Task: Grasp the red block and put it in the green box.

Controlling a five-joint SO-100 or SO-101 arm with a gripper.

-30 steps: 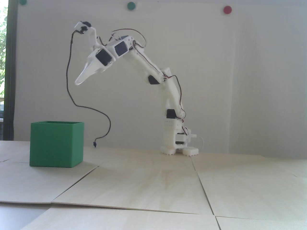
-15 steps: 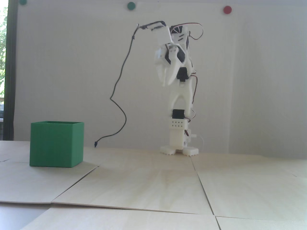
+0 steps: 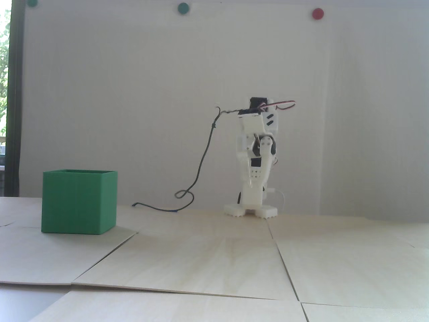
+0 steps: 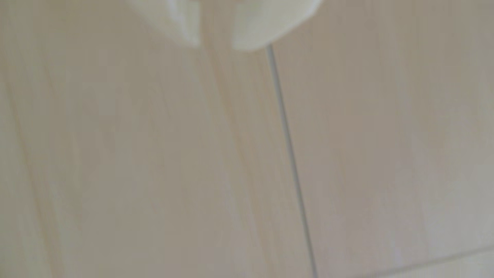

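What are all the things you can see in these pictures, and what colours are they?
Large matte green cube-shaped box: one, green, on the wooden boards at the left of the fixed view, top open.
Round green wall dots: two, green, high on the white wall, one at the top left corner and one near the middle.
Round red wall dot: one, red, high on the wall at the right.
Pale wooden boards: several, light beige, laid edge to edge as the table surface; seams show in both views.
Thin dark cable: one, dark, hanging from the arm's top down to the boards.
Small red block: none visible in either view.
White robot arm: one, white with black motors, folded upright over its base.
Gripper: one, white, two blurred tips with a narrow gap.
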